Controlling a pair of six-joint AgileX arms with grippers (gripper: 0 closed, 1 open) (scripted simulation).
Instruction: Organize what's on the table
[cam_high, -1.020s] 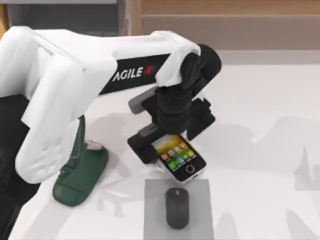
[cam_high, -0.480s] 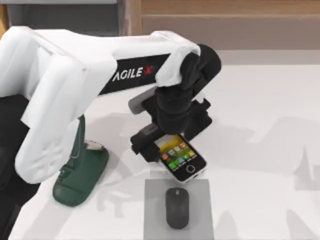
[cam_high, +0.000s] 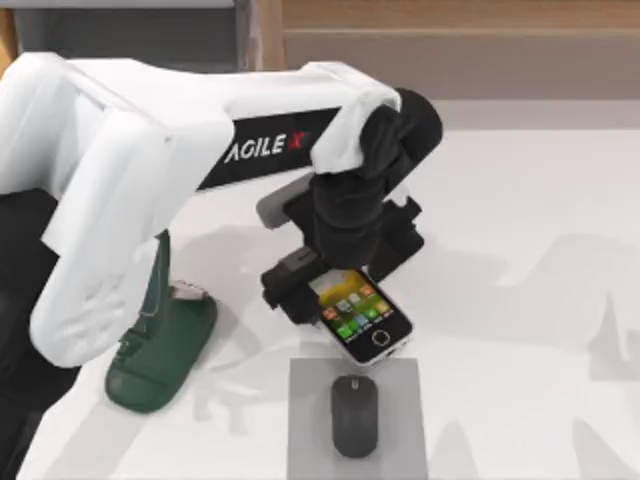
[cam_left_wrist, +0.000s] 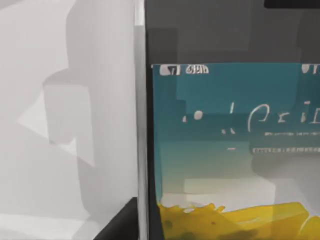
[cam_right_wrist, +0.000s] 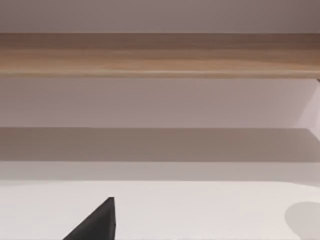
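Observation:
A smartphone (cam_high: 362, 316) with a lit, colourful screen lies on the white table (cam_high: 520, 250), just behind a grey mouse pad (cam_high: 400, 380). A black mouse (cam_high: 354, 415) rests on that pad. My left gripper (cam_high: 345, 265) hangs over the phone's far end, its black fingers (cam_high: 290, 290) pressed to the phone's sides, shut on it. The left wrist view has the phone's screen (cam_left_wrist: 230, 150) very close, with one dark finger (cam_left_wrist: 120, 225) at its edge. A dark part of my right gripper (cam_right_wrist: 95, 225) appears in the right wrist view, low over the table.
A dark green phone stand (cam_high: 160, 345) stands at the table's left, partly under my left arm. A wooden and grey shelf unit (cam_high: 450, 40) runs along the back; its wooden board (cam_right_wrist: 160, 55) faces the right wrist.
The left gripper's fingers have moved inward against the phone's sides. The phone, mouse and green object have stayed where they were.

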